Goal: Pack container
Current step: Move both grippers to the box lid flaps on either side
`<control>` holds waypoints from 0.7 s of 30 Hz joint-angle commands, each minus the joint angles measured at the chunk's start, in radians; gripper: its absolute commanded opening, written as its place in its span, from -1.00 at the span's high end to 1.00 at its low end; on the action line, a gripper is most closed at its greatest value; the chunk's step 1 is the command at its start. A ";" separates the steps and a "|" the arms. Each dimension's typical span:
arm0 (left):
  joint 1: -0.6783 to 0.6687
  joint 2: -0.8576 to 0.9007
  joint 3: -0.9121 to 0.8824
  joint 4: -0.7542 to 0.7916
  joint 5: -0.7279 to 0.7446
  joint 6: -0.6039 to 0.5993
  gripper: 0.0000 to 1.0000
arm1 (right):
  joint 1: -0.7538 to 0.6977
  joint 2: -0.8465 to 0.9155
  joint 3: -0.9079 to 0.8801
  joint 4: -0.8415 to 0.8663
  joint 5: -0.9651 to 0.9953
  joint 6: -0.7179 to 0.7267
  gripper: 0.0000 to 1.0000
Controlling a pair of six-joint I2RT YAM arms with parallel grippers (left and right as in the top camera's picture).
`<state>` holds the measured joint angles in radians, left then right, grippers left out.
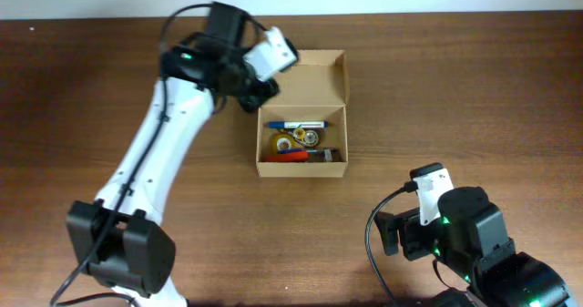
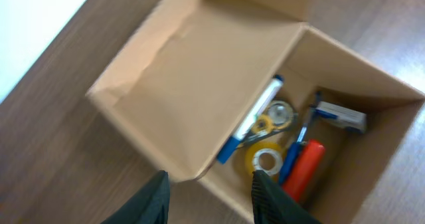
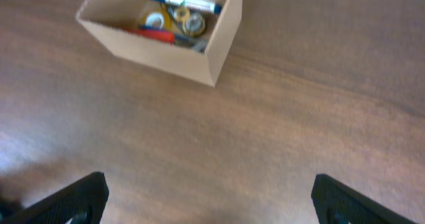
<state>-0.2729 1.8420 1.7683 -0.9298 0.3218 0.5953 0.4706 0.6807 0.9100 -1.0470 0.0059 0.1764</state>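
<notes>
The container (image 1: 301, 168) is a tan cardboard box in the middle of the table, its hinged lid (image 1: 319, 77) standing open at the back. Inside lie a blue-and-white marker (image 2: 253, 120), two tape rolls (image 2: 265, 159) and a red pen (image 2: 304, 173). My left gripper (image 2: 211, 199) hovers at the box's back left corner with its jaws partly apart. The lid's near corner (image 2: 192, 173) sits just beyond the fingertips, and nothing is held. Near the table's front right, my right gripper (image 3: 209, 201) stands wide open over bare wood, well away from the container (image 3: 159, 51).
The brown wooden table (image 1: 437, 97) surrounds the box on all sides. A pale wall or edge (image 2: 33, 24) shows beyond the table's far side. A small white-and-blue item (image 2: 342, 115) and a blue pen (image 2: 293, 159) also lie in the box.
</notes>
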 commanded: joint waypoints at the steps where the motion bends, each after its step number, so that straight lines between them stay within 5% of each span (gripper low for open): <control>1: 0.060 -0.004 0.000 0.005 0.061 -0.081 0.25 | 0.006 0.001 -0.003 0.018 0.006 -0.004 -0.98; 14: 0.191 0.100 0.000 0.031 0.135 -0.169 0.57 | 0.006 0.128 -0.003 0.185 -0.113 -0.005 -1.00; 17: 0.191 0.137 0.000 0.048 0.135 -0.189 0.74 | 0.006 0.201 -0.003 0.225 -0.029 -0.005 -0.48; 21: 0.193 0.169 0.000 0.071 0.135 -0.238 0.96 | 0.005 0.320 -0.003 0.309 0.058 -0.004 0.58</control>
<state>-0.0837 1.9896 1.7679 -0.8722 0.4305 0.4057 0.4706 0.9417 0.9104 -0.7719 -0.0189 0.1730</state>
